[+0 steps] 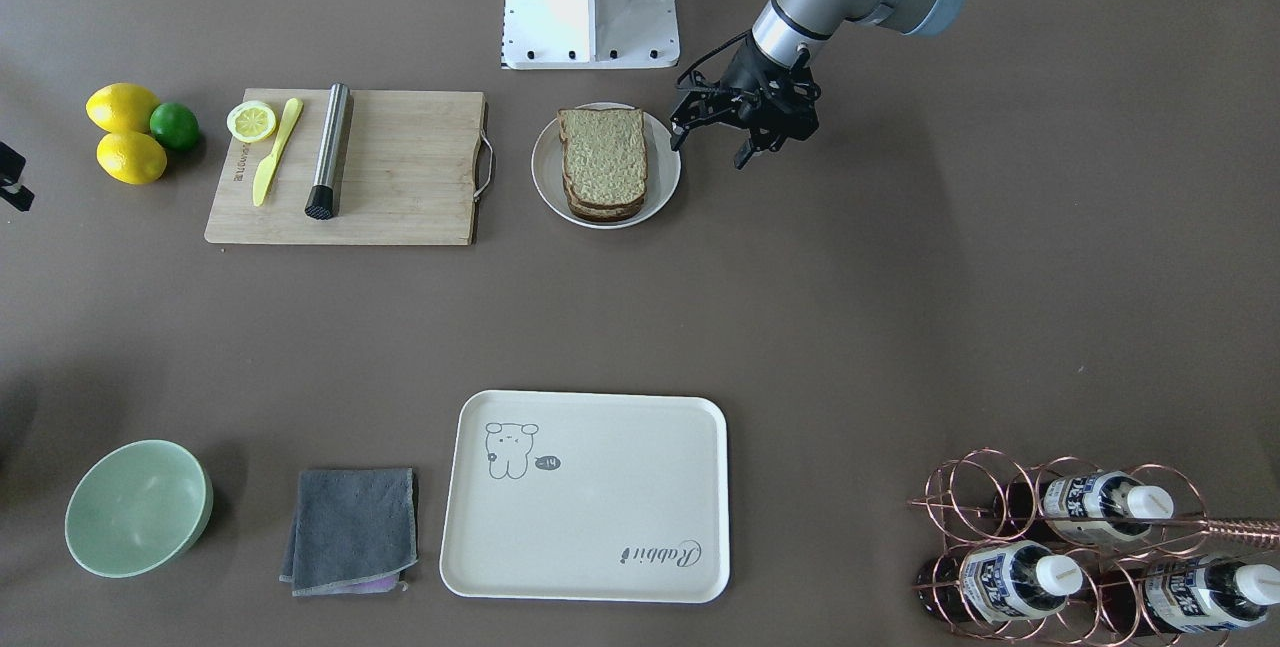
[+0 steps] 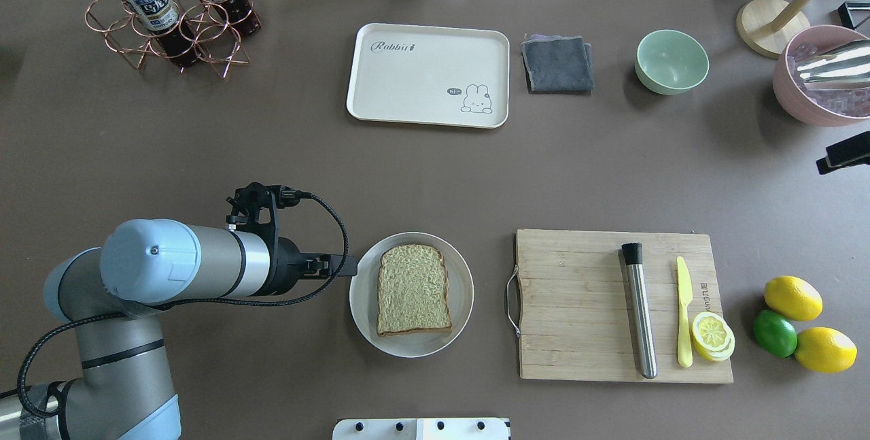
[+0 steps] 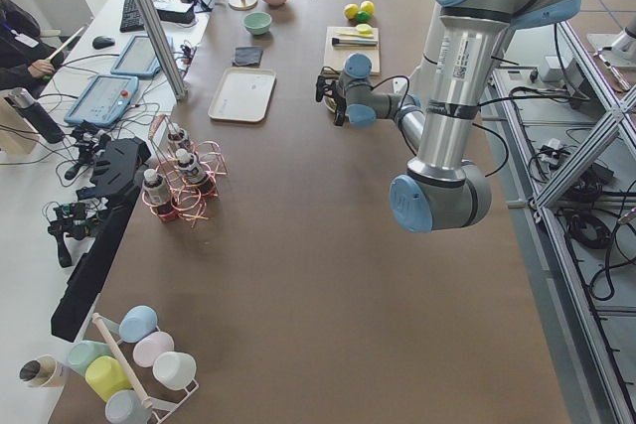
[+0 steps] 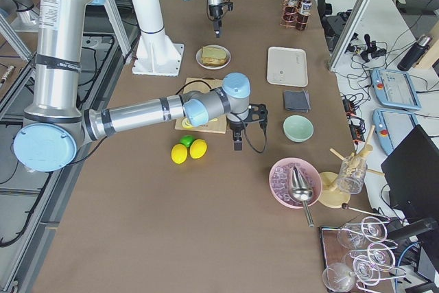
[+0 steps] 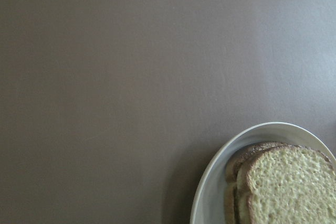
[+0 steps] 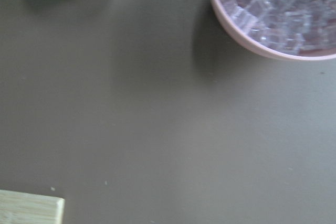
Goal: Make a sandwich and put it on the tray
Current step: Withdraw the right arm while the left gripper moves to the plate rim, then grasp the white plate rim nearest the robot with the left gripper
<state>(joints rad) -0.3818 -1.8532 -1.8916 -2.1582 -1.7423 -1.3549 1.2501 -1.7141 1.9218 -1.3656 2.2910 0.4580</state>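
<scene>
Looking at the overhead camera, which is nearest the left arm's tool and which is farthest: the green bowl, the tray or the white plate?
1. White plate, right beside the left tool.
2. Tray, far side, middle.
3. Green bowl, far side, further right.

We see an open stretch of tabletop (image 2: 421, 181) running between the plate (image 2: 363, 317) that holds the sandwich (image 2: 413, 289) and the tray (image 2: 421, 86). The cutting board (image 2: 578, 304) stands near the plate on one side. A grey cloth (image 2: 557, 64) lies just beside the tray, and the bottle rack (image 2: 170, 25) stands well apart on the tray's other side.
</scene>
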